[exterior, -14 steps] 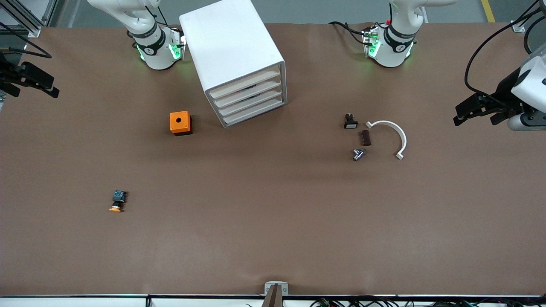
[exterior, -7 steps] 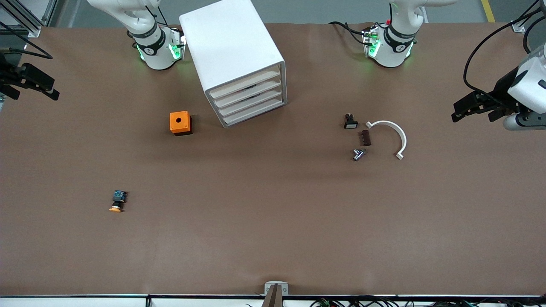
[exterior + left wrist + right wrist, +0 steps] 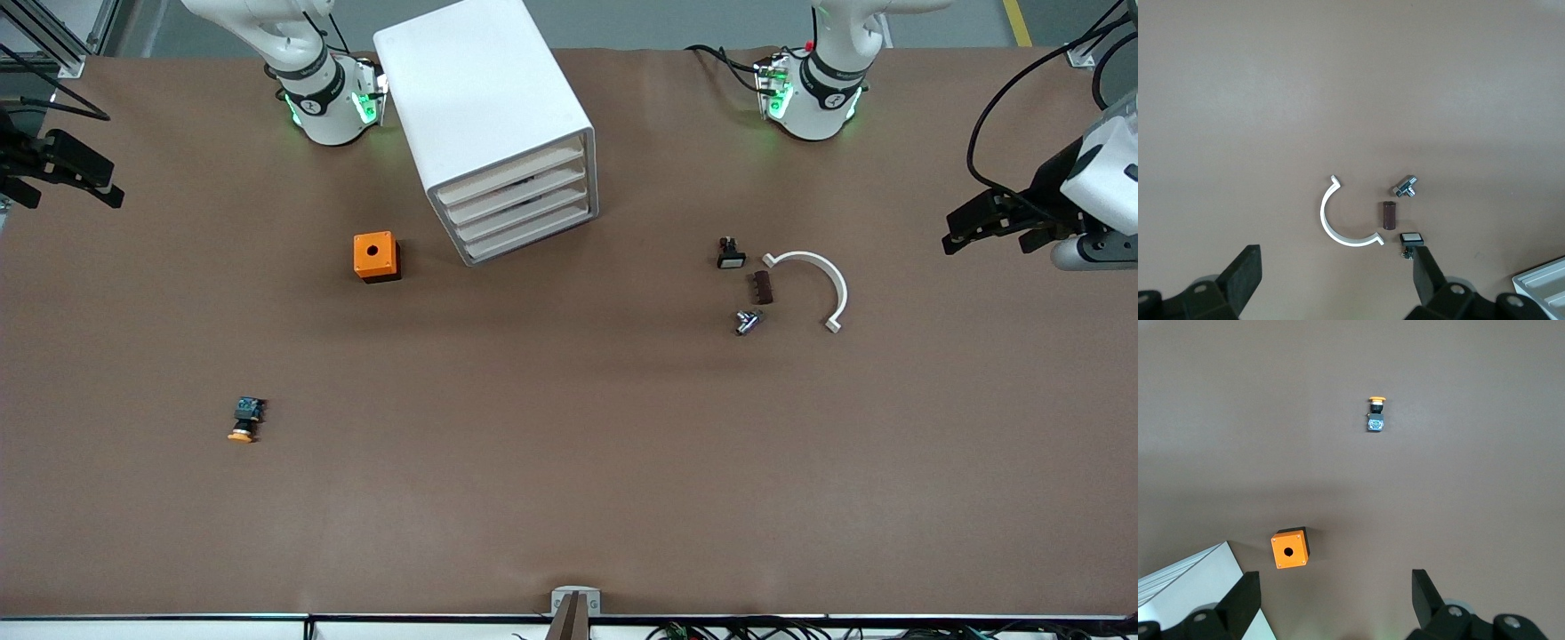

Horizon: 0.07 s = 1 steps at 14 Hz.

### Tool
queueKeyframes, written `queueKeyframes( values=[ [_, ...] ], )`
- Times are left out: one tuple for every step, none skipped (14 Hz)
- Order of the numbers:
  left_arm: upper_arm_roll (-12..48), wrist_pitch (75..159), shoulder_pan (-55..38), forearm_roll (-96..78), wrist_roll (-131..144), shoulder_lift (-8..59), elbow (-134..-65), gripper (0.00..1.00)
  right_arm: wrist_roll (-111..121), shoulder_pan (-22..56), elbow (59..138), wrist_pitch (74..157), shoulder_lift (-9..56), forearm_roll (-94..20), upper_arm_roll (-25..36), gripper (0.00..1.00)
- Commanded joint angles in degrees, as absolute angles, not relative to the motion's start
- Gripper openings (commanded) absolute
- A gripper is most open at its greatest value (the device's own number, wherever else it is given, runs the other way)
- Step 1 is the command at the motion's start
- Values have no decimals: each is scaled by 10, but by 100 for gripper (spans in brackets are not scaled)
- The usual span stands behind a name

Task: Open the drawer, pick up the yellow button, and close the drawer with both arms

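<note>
Drawer [image 3: 508, 172] shut, nothing begun, I judge. Button [image 3: 244, 421] lies on open table, nearer the camera than orange cube [image 3: 375, 256]. Left gripper [image 3: 996, 222] and right gripper [image 3: 62, 169] wide apart, empty, at the table's ends.

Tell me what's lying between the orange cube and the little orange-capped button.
Nothing: only bare brown table lies between the orange cube and the button. Both the front view and the right wrist view show this.

No text, label, brand or number can be read anywhere; the arm bases [image 3: 324, 98] carry small dark marks on their black bands, too small to make out; nothing on the bench [image 3: 569, 462] bears legible writing.
</note>
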<state>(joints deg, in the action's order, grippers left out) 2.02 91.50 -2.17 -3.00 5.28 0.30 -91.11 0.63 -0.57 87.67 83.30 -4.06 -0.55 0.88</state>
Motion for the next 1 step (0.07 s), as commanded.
queueKeyframes(
  values=[
    [23, 903, -23, -17, 48, 8, -896, 100, 12, -4, 889, 831, -55, -4, 9, 100]
  ],
)
